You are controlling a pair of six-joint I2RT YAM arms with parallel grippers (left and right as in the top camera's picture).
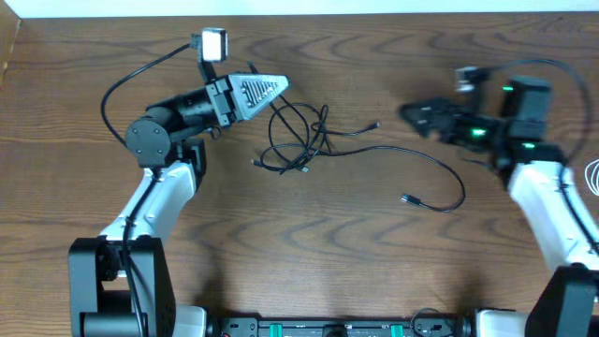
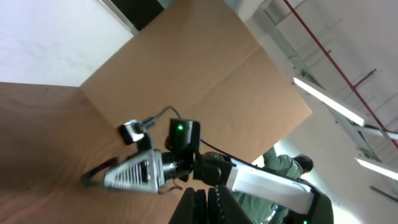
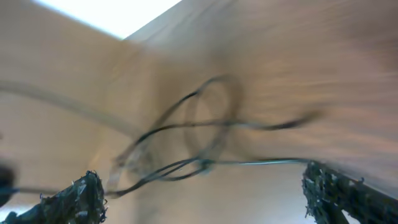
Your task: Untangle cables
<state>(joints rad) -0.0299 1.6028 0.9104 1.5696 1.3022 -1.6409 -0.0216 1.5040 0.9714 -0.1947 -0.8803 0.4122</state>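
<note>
The cables (image 1: pixel 301 139) lie in a loose black tangle on the wooden table, just right of my left gripper (image 1: pixel 279 87). One black cord (image 1: pixel 440 167) curves away to a plug (image 1: pixel 410 198). My left gripper is shut on a black cable; its dark fingers (image 2: pixel 200 205) are pressed together. My right gripper (image 1: pixel 416 116) hovers open to the right of the tangle, holding nothing. In the right wrist view the blurred cable loops (image 3: pixel 205 134) lie beyond the gripper (image 3: pixel 208 196), between its widely parted fingertips (image 3: pixel 81 199).
A loop of white cord (image 1: pixel 592 176) shows at the table's right edge. The right arm (image 2: pixel 249 177) appears in the left wrist view, with a cardboard wall (image 2: pixel 205 68) behind it. Bare wood (image 1: pixel 309 243) lies in front of the tangle.
</note>
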